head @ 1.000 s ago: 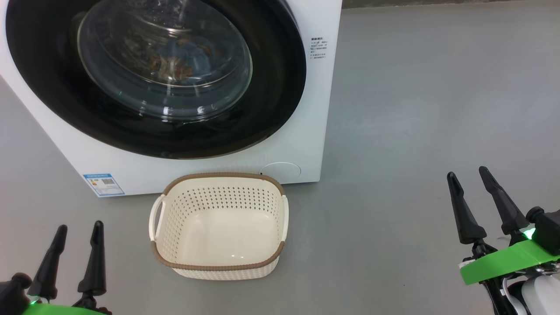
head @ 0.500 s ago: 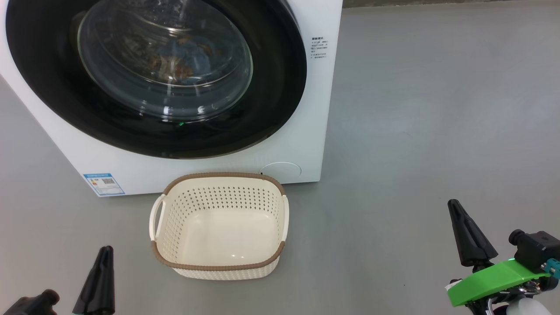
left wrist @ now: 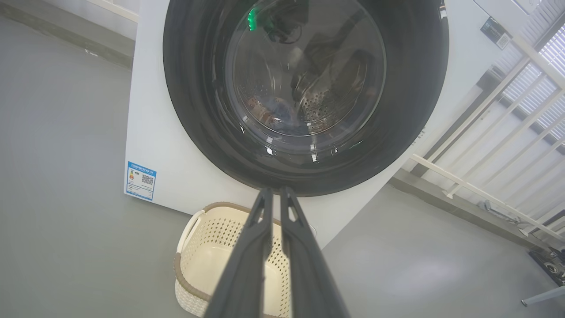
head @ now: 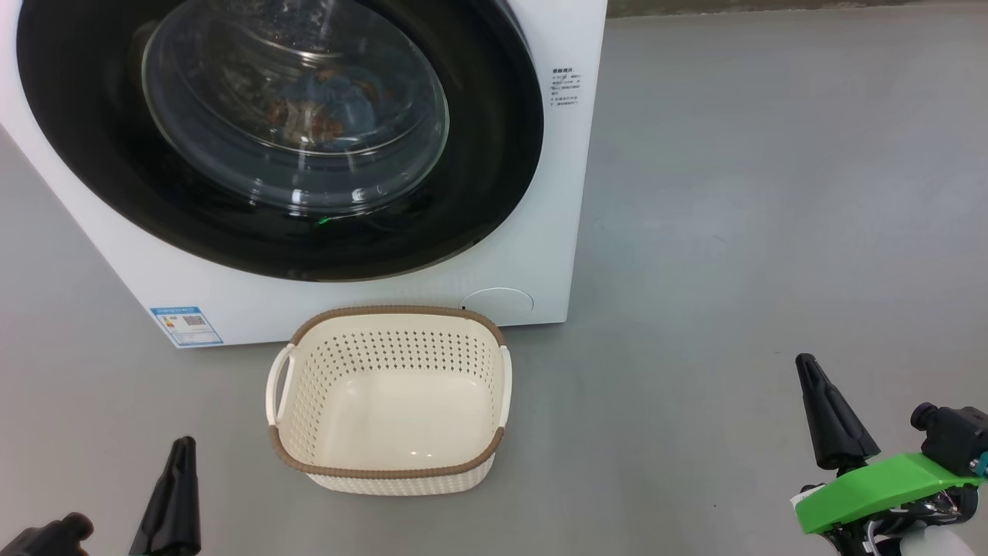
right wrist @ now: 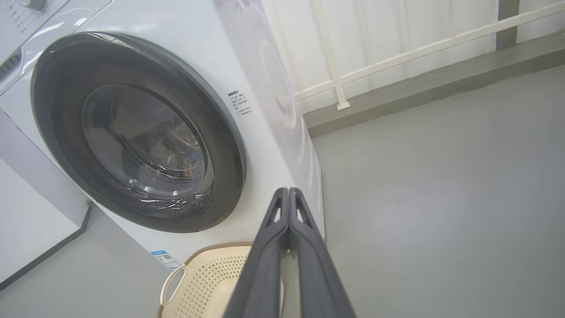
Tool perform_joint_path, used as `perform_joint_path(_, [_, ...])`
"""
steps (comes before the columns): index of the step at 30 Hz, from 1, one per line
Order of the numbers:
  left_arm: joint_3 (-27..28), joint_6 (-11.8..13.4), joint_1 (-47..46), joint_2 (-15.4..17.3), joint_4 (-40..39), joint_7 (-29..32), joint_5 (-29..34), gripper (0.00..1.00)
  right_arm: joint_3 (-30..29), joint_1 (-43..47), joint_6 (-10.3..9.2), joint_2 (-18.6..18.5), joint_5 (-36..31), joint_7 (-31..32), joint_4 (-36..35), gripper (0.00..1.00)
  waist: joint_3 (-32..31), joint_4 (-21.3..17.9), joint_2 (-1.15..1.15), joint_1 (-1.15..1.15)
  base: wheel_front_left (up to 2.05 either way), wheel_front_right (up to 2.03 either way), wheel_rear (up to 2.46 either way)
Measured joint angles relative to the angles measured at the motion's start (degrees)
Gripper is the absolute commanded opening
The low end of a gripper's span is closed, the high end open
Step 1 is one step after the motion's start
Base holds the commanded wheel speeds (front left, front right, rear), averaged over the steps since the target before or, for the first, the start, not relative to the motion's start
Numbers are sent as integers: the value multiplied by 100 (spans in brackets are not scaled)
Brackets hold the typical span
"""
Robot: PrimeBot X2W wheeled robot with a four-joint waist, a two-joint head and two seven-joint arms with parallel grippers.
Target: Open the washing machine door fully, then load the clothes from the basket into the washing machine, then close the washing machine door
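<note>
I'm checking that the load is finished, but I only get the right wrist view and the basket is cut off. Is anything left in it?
Observer: Nothing; in the head view the basket is bare inside.
Operator: And the left gripper?
Observer: The left gripper is shut, empty, pointing toward the closed door.
Operator: Where are the clothes?
Observer: Blue and orange-brown clothes lie behind the door glass.
</note>
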Motion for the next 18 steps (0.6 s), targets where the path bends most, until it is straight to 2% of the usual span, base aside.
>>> perform_joint_path(18, [176,0,-6,-211,0,304,-772,0,-203,-1,0,149,1002,264,31,0,-32,26,0,0,0,0,0])
